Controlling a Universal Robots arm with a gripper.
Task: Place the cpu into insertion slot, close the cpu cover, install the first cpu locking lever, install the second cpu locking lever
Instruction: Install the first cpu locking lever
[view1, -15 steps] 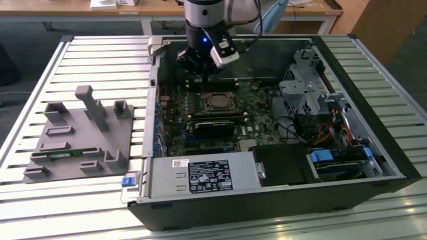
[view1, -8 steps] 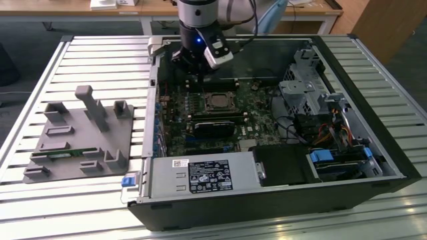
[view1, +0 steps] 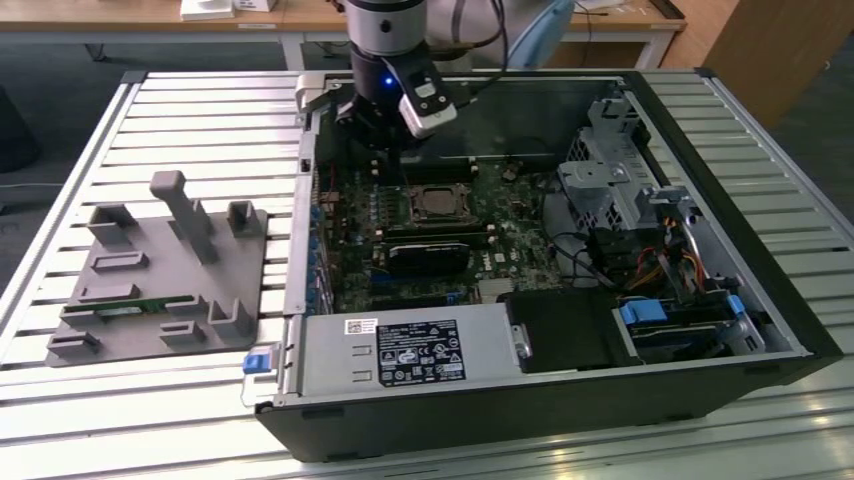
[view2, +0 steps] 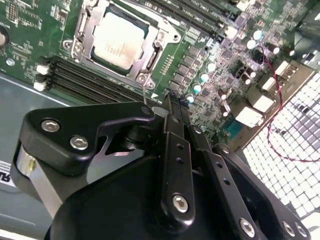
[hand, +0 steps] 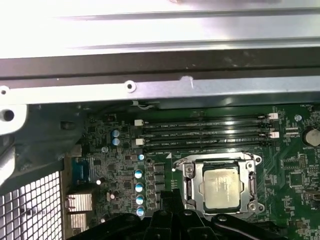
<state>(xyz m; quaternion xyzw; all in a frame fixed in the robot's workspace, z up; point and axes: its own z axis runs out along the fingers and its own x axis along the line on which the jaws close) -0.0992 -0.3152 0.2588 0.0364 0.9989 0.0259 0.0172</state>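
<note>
One gripper (view2: 173, 103) is hovering just beside the insertion slot (view2: 156, 51), closed tight, gripping nothing; the cpu (view2: 119, 39) is lying in that slot.

Workshop-like lab: slatted metal bench (view1: 174, 120), wooden desks (view1: 307, 18) behind

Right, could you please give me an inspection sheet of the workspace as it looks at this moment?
Surface: slatted metal table carrying an open computer case.
Job's things: chip lies flat in its socket, silver frame down around it; a thin wire lever stands up by the frame's corner.
Clutter: grey holder tray on the exterior view's left, a green strip in one holder.
Gripper: gripper hangs close over the board, beside the frame.
Cables: red wire loops at the board's edge; coloured bundle inside the case, exterior view's right.
Surroundings: wooden desks behind the table.
</note>
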